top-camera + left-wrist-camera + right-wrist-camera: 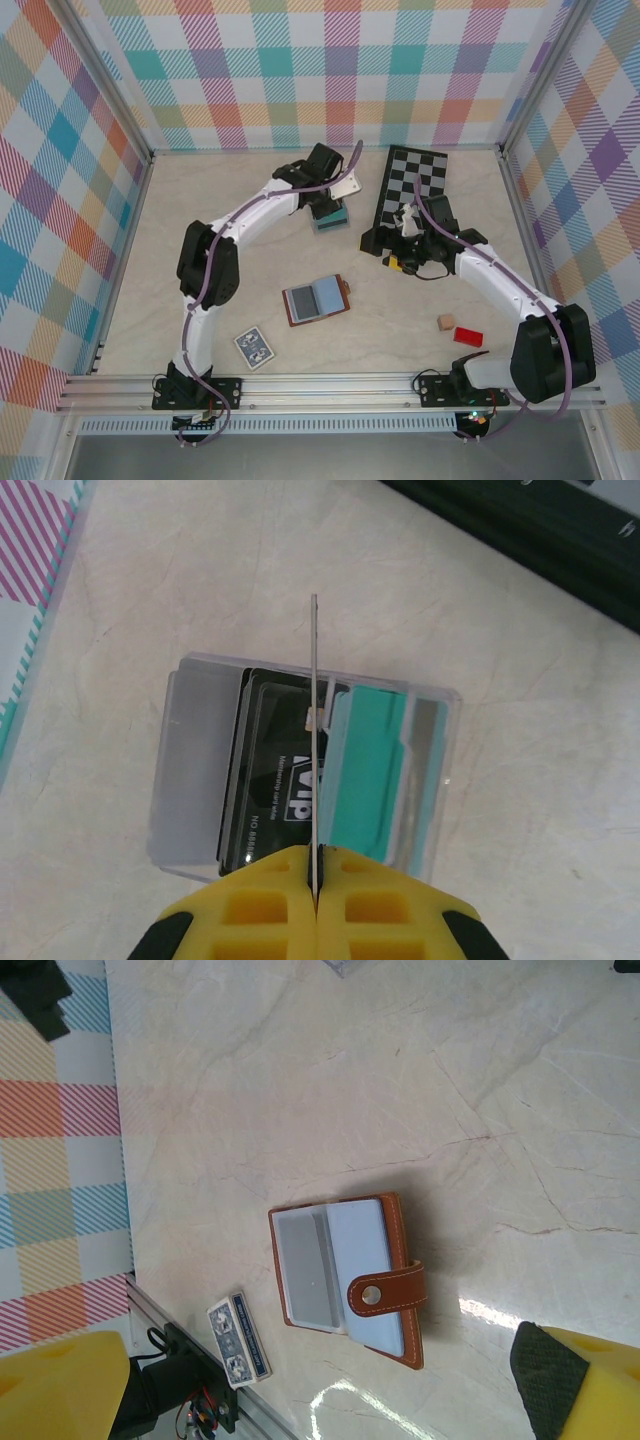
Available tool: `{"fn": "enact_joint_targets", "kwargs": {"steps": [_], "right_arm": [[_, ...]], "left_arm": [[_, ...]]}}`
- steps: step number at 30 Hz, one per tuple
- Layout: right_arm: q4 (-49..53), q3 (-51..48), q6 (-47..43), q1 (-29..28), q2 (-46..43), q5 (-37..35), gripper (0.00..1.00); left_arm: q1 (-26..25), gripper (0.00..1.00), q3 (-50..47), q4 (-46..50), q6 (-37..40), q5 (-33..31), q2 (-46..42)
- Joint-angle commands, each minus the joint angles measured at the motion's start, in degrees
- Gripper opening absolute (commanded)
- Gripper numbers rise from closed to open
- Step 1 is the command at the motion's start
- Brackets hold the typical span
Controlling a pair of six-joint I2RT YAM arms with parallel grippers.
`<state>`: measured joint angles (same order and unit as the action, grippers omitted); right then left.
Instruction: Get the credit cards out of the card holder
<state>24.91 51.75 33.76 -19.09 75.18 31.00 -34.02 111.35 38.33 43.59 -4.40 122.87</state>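
Left wrist: left claw pinches 1 card over the clear box.

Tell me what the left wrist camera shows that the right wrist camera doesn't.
Left wrist: the left gripper shut on a thin card seen edge-on, above a clear box holding a black card and teal ones. Right wrist: the card holder lying open, a blue deck near it, and the right gripper open. Both: the pale table.
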Motion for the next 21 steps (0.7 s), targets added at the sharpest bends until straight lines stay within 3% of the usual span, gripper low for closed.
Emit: {"fn": "enact_joint_targets", "kwargs": {"steps": [1,21], "right_arm": [[1.22,-0.23,-1.0,0.2,-1.98,0.03,1.0],[1.69,-0.26,-1.06,0.29,-1.79,-0.07,1.0]], "left_arm": [[1.15,0.0,3.34,4.42,4.6,-1.69,2.22],[2.03,0.0,7.07,1.81,5.09,-5.03,8.17]]}}
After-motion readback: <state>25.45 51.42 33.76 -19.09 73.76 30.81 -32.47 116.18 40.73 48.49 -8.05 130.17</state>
